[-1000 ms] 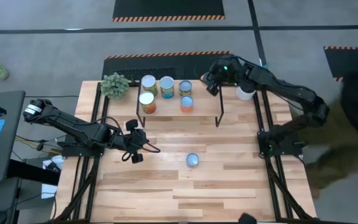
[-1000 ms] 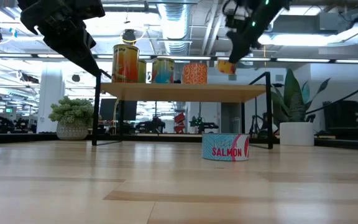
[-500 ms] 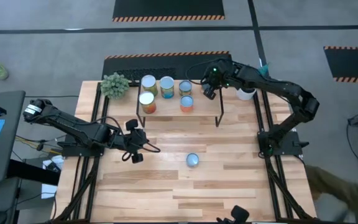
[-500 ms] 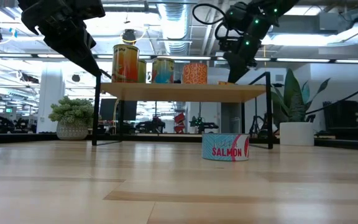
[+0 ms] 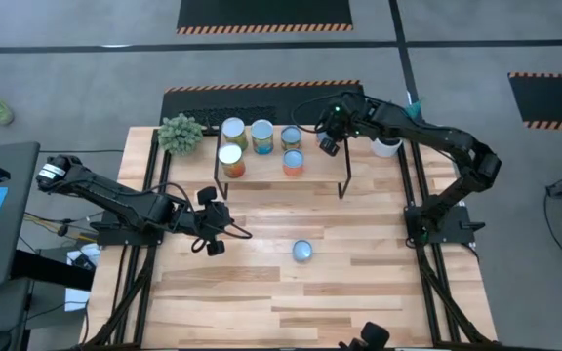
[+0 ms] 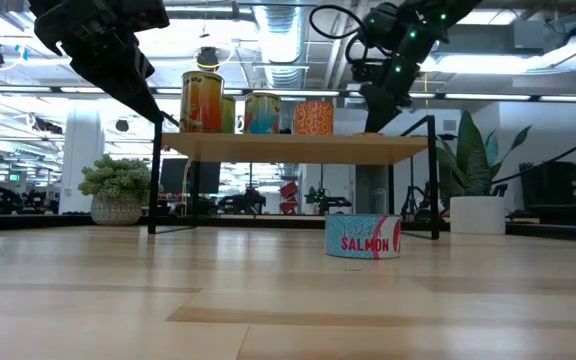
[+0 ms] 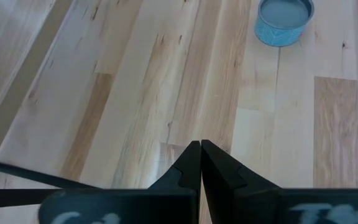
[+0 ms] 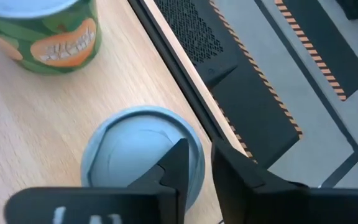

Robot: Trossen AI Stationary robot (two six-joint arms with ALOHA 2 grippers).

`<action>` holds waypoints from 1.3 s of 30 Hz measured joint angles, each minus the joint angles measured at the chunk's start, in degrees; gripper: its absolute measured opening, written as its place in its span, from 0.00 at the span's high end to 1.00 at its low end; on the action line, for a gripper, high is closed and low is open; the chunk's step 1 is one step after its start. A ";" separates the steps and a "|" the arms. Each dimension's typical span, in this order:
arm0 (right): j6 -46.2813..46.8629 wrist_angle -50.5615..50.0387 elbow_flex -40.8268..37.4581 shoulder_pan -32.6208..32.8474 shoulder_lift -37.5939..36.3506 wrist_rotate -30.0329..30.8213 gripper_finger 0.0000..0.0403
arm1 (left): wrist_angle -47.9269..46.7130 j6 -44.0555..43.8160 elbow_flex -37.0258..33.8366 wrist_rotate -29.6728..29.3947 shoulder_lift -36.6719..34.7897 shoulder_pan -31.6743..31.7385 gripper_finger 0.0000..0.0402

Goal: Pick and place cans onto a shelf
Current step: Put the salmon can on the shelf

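Right tool (image 5: pixel 328 142) hangs over the low light-wood shelf (image 5: pixel 315 168), fingers slightly parted above a pale-topped can (image 8: pixel 143 155). Left tool (image 7: pixel 200 147) pressed together above the tabletop (image 5: pixel 359 263) near a blue salmon tin (image 5: pixel 302 252).

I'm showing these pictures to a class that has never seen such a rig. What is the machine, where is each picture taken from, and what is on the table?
The machine is a robot with two dark jointed arms, each ending in a two-fingered hand. One picture looks straight down, one looks level across the tabletop, and two come from cameras on the wrists. On the striped wooden table stands a low light-wood shelf on black legs carrying small round tins with coloured labels. A flat blue salmon tin sits on the table in front, and a small green plant beside the shelf. The left hand waits shut and empty. The right hand is at the shelf, fingers slightly parted over a pale-blue-topped tin.
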 joint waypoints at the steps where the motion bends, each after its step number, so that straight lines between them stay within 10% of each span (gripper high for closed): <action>1: -0.04 0.26 0.00 -0.08 0.00 -0.01 0.76 | 0.00 0.00 0.00 0.00 0.00 0.00 1.00; 9: 1.00 -4.44 7.12 4.11 -1.84 -2.98 0.68 | 0.00 0.00 0.00 -0.02 0.00 0.00 1.00; 19: 2.49 -18.79 5.17 26.55 -7.69 -21.34 0.71 | 0.02 0.00 0.00 -0.07 0.00 0.00 1.00; 28: 4.53 4.97 -11.26 44.36 -4.81 -14.60 0.71 | 0.04 0.32 0.00 -0.09 0.00 0.02 1.00; 39: 11.34 18.94 -15.08 49.01 7.53 -12.68 0.71 | 0.04 1.22 0.00 -0.07 0.00 0.02 1.00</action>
